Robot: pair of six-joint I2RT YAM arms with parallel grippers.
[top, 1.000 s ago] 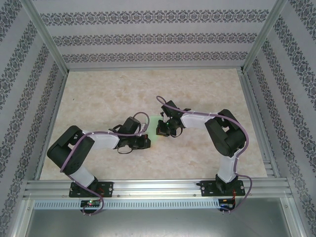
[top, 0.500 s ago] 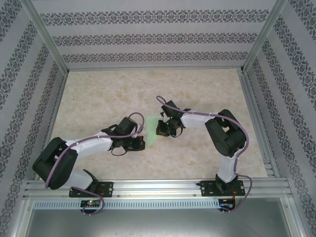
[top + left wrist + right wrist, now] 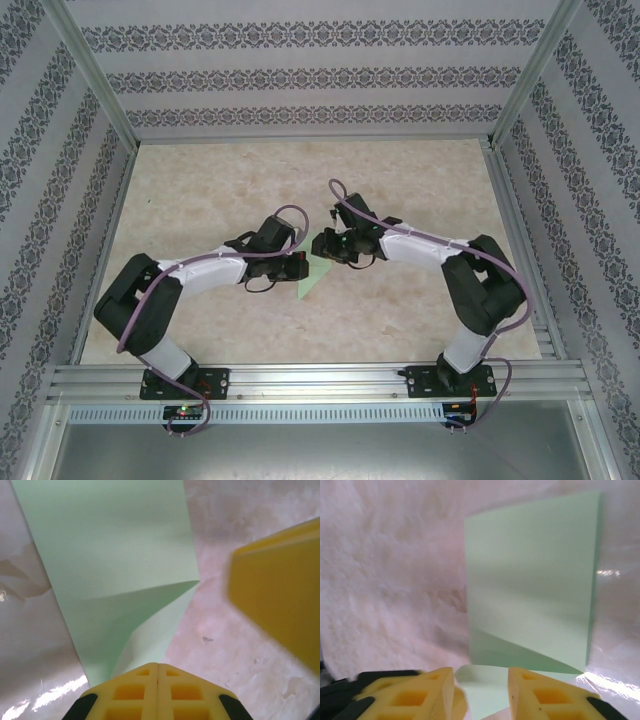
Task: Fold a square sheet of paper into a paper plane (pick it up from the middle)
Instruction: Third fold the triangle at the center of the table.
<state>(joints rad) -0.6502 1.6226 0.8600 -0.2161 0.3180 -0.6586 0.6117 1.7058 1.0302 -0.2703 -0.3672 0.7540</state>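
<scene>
Item: square sheet of paper (image 3: 115,555), thin, pale green, unmarked; not yet a plane. Position: near the middle of the table (image 3: 200,180), between the two wrists, part raised off the surface and part bent under along one slanting crease, with a folded edge visible. Holding: nothing; left gripper (image 3: 158,672), jaws pressed fully together, the narrow lower end of the sheet running in under its tips but not pinched between them. Adjacent: right gripper (image 3: 481,675), jaws partly parted, a low flap of the sheet lying in the gap between them with nothing clamped; one of its yellow fingers (image 3: 280,595) stands just beside the raised part in the left wrist view. Hazards, judged: (1) the sheet is held by neither gripper, so any swing of the left arm may make it slide or flop flat; (2) if the right jaws close where they stand, they may catch the flap askew and set a crooked crease, giving a lopsided dart; (3) thin paper pulled by two arms moving apart may tear once pinched; (4) the fold may harden off the centre line if pressed against the table; (5) the wrists sit close, so a careless reach risks finger striking finger.
</scene>
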